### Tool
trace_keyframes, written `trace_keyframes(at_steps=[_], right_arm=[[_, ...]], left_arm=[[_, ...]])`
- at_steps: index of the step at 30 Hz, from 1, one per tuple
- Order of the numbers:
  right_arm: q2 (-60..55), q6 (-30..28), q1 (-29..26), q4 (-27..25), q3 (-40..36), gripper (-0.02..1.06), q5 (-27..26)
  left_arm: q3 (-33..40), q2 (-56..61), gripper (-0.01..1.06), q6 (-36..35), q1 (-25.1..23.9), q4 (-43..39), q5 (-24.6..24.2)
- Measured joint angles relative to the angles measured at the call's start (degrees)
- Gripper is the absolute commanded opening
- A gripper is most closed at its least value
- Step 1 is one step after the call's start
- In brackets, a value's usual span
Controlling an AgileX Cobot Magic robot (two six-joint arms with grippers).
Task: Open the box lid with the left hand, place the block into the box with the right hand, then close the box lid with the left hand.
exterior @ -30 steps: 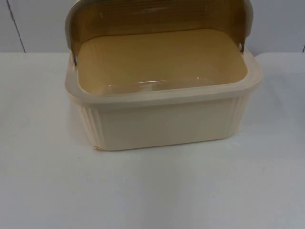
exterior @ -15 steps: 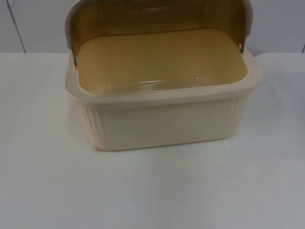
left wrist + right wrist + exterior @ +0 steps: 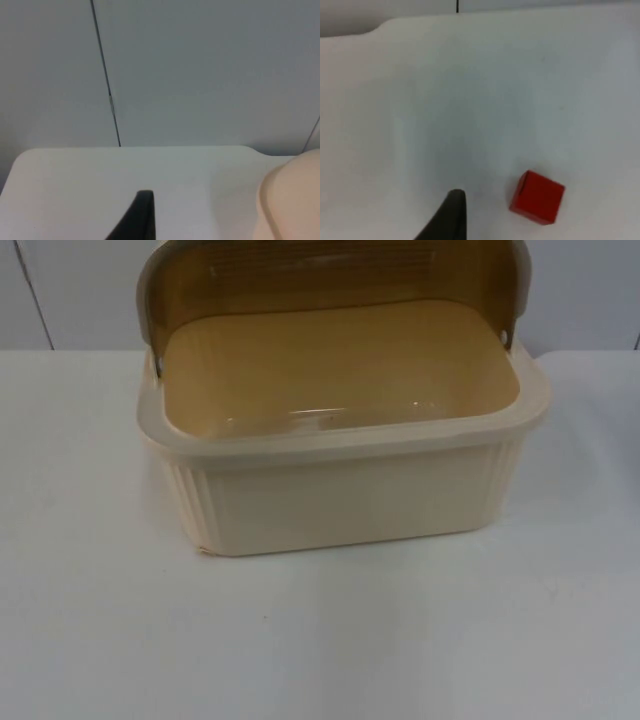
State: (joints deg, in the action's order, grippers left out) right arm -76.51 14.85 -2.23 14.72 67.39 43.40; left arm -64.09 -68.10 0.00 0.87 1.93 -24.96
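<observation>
Cream plastic storage box (image 3: 340, 480) is seen at the centre of the top view on the white counter (image 3: 320, 640), its amber translucent lid (image 3: 330, 280) already swung up and back against the grey partition wall (image 3: 580, 290); the interior appears empty. Red block (image 3: 537, 196) lies on the counter well below and ahead of the right pincer's fingertip (image 3: 451, 210), not touching it. The block is judged light, rigid and smooth-faced; a grasp across two opposite flat faces is advised. Opening of the right pincer cannot be told; nothing is seen held. The left pincer's fingertip (image 3: 142, 212) hangs over bare counter near the box's rim (image 3: 280, 200), apparently waiting; its opening likewise cannot be told.
</observation>
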Motion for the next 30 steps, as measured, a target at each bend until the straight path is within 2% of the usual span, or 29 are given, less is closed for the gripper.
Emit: trace_keyframes(at_steps=[1,2,4,6,11,16,25,27,30], right_arm=[[-1.4,-1.3,-1.7,-3.3,0.0,1.05,-0.9],[-1.4,-1.3,-1.7,-3.3,0.0,1.05,-0.9],[-4.8,-4.5,-5.8,-9.3,0.0,1.05,-2.2],[-7.3,-5.3,-9.0,-11.3,0.0,1.05,-2.6],[-11.7,-6.0,-12.3,-14.0,0.0,1.05,-3.4],[-17.4,-5.4,-12.8,-14.7,0.0,1.05,-6.9],[-27.4,2.3,-12.8,-14.7,0.0,1.05,-10.9],[-28.5,3.6,-12.8,-13.9,0.0,1.05,-11.2],[-32.5,9.0,-12.3,-8.2,0.0,1.05,-12.2]], left_arm=[[0.0,0.0,1.05,0.0,0.0,0.0,0.0],[0.0,0.0,1.05,0.0,0.0,0.0,0.0],[0.0,0.0,1.05,0.0,0.0,0.0,0.0],[0.0,0.0,1.05,0.0,0.0,0.0,0.0],[0.0,0.0,1.05,0.0,0.0,0.0,-0.1],[0.0,0.0,1.05,0.0,0.0,0.0,-0.1],[0.0,0.0,1.05,0.0,0.0,0.0,-0.1],[0.0,0.0,1.05,0.0,0.0,0.0,-0.1],[0.0,0.0,1.05,0.0,0.0,0.0,-0.1]])
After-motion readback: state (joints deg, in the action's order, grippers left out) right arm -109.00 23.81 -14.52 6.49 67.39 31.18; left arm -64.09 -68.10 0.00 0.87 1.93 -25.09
